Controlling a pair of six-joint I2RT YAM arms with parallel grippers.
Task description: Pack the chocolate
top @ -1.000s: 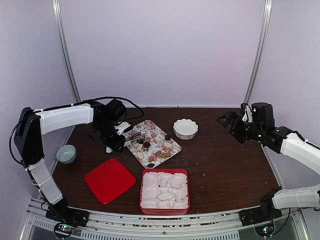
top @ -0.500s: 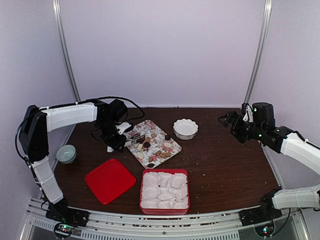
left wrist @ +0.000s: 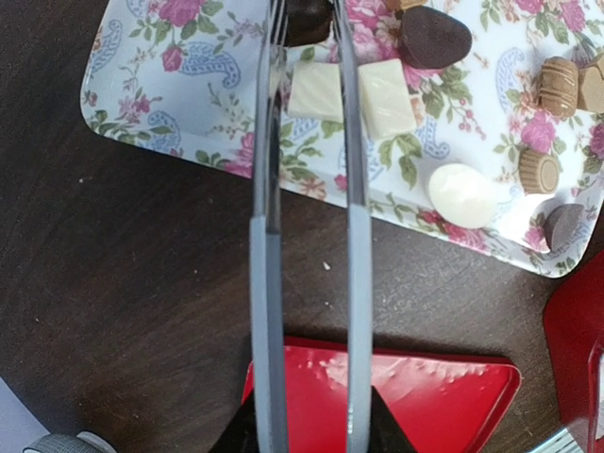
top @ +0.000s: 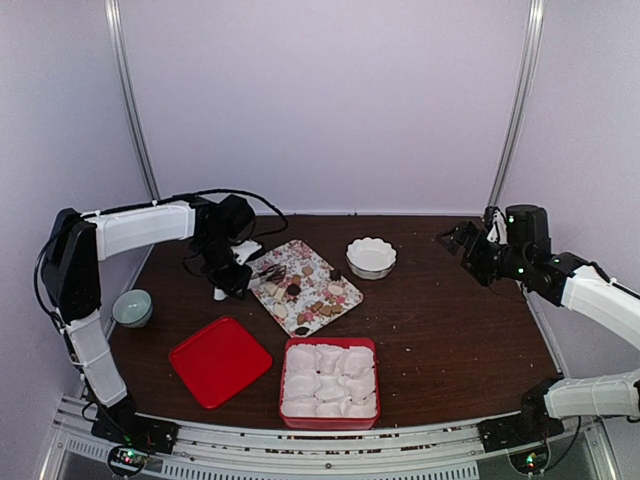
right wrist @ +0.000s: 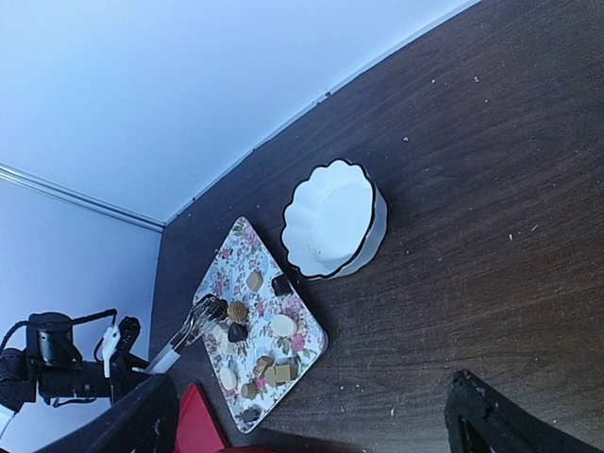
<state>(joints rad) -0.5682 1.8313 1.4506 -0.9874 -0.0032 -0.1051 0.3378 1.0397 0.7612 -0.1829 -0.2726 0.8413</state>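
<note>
The chocolate [top: 310, 292] is several small dark, tan and pale pieces on a flower-print tray [top: 291, 250]. My left gripper [top: 232, 276] is shut on metal tongs [top: 263, 270] that reach over the tray's left corner. In the left wrist view the tongs [left wrist: 351, 189] run from the gripper [left wrist: 307, 439] up to a dark piece [left wrist: 307, 17] held between their tips, above two white squares [left wrist: 385, 96]. My right gripper [top: 458, 240] is open and empty at the far right. In its own view the right gripper [right wrist: 321, 425] is far from the tray [right wrist: 231, 247].
A red box lined with white paper cups [top: 330, 383] stands at the front centre. Its red lid [top: 220, 360] lies to its left. A white scalloped bowl [top: 371, 256] stands right of the tray. A small greenish bowl [top: 132, 307] is at the left edge.
My left gripper and the tongs have shifted slightly toward the back over the tray's left corner. The right arm has barely moved.
</note>
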